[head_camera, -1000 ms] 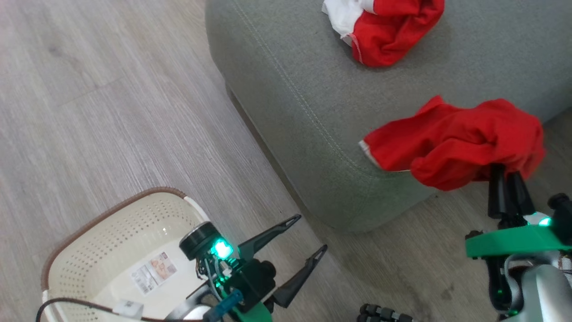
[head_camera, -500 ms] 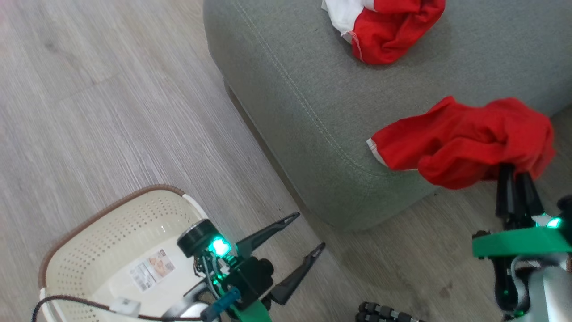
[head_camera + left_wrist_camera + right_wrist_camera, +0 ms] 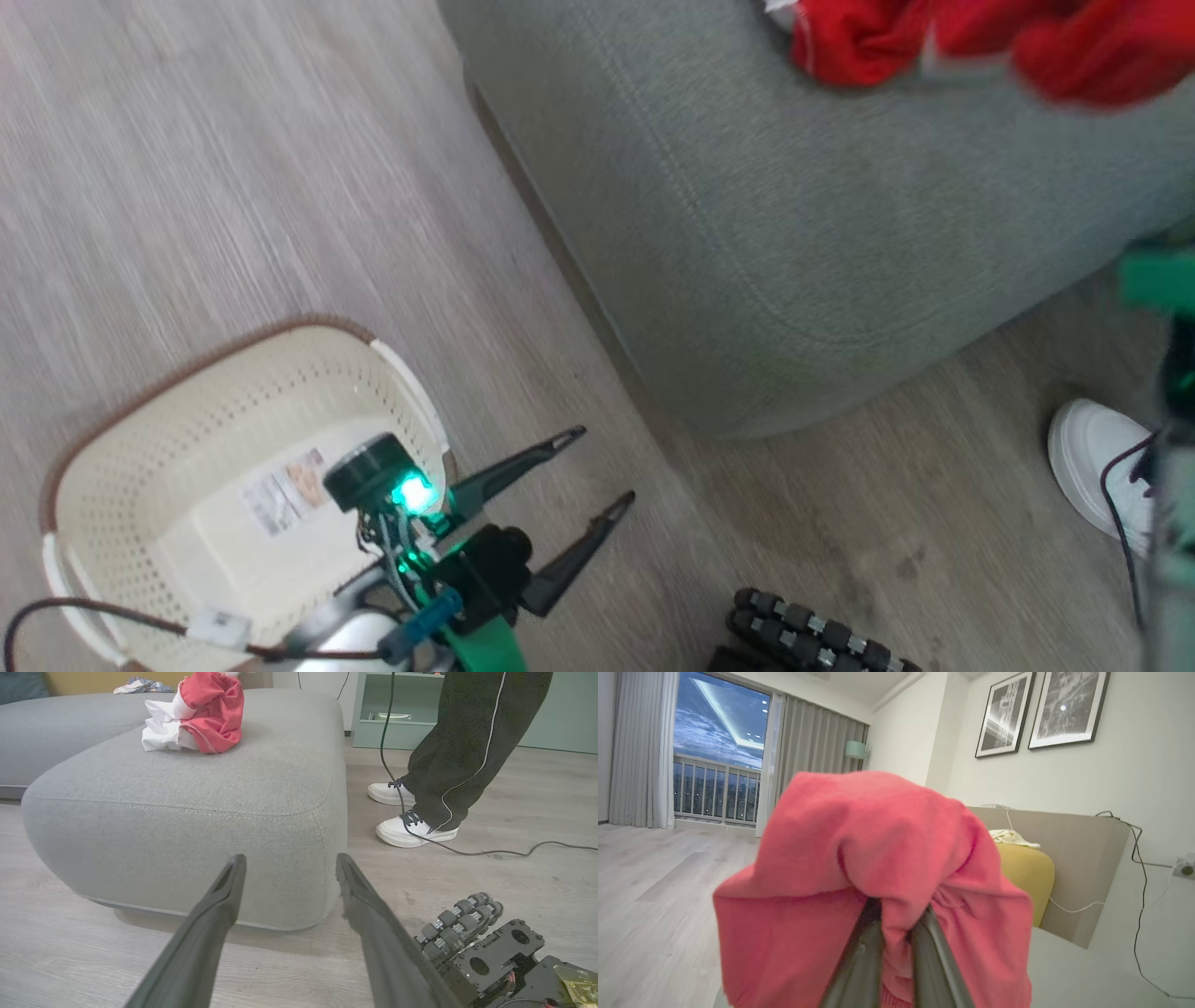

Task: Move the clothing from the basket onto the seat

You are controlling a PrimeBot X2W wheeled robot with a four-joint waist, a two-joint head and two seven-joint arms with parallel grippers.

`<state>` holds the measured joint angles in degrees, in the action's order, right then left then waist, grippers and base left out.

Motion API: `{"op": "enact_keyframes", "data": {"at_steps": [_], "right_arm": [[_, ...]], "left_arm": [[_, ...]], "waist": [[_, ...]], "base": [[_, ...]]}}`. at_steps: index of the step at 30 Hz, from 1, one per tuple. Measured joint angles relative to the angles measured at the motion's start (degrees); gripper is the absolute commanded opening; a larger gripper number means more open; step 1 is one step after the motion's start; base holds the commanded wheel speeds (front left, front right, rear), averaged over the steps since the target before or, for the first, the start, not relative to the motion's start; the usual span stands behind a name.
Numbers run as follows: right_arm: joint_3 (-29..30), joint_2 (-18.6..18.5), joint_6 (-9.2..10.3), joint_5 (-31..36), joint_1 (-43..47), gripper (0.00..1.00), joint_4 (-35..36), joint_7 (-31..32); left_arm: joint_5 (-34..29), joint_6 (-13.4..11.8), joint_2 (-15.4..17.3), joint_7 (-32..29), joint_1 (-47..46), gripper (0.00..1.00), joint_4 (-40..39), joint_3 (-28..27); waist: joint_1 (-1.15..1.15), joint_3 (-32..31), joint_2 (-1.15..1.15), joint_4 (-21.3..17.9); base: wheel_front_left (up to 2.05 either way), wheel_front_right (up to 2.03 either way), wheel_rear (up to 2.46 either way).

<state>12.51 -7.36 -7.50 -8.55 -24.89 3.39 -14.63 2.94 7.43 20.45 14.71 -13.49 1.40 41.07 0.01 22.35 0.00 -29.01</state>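
One bunched red garment (image 3: 878, 849), seemingly in right pincer (image 3: 899, 917).

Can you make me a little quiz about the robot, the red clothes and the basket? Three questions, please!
1. True or false: red clothes are piled in the basket.
2. What is the right gripper shut on? A: a red garment. B: a pillow. C: a book.
3. Fill in the missing word: the left gripper holds nothing, and its two fingers stand wide ____.

Key: 1 false; 2 A; 3 open.
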Motion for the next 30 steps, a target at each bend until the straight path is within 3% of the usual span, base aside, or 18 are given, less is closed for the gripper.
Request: {"op": "enact_keyframes", "data": {"at_steps": [4,13,20,30], "right_arm": [[1.7,-2.3,0.0,-0.6,-7.2,0.0,-2.8,0.0],[7.7,-9.0,0.0,-6.3,-24.1,0.0,-16.5,2.3],[10.4,-10.0,0.0,-8.2,-32.8,0.0,-26.9,6.2],[12.5,-11.9,0.0,2.7,-39.2,0.0,-41.5,8.1]], "left_arm": [[0.0,0.0,1.8,0.0,-1.6,1.0,-0.5,0.5],[0.2,0.0,4.4,0.0,-5.3,1.0,-1.6,1.6],[0.3,0.0,5.5,0.0,-6.8,1.0,-2.4,1.5],[0.3,0.0,6.3,0.0,-9.3,1.0,-3.0,1.4]], "waist": [[0.0,2.9,0.0,1.0],[0.01,9.7,0.0,4.4],[0.01,13.8,0.0,7.1],[0.0,18.3,0.0,10.9]], "base": [[0.0,0.0,0.0],[0.0,0.0,0.0],[0.0,0.0,0.0],[0.0,0.0,0.0]]}}
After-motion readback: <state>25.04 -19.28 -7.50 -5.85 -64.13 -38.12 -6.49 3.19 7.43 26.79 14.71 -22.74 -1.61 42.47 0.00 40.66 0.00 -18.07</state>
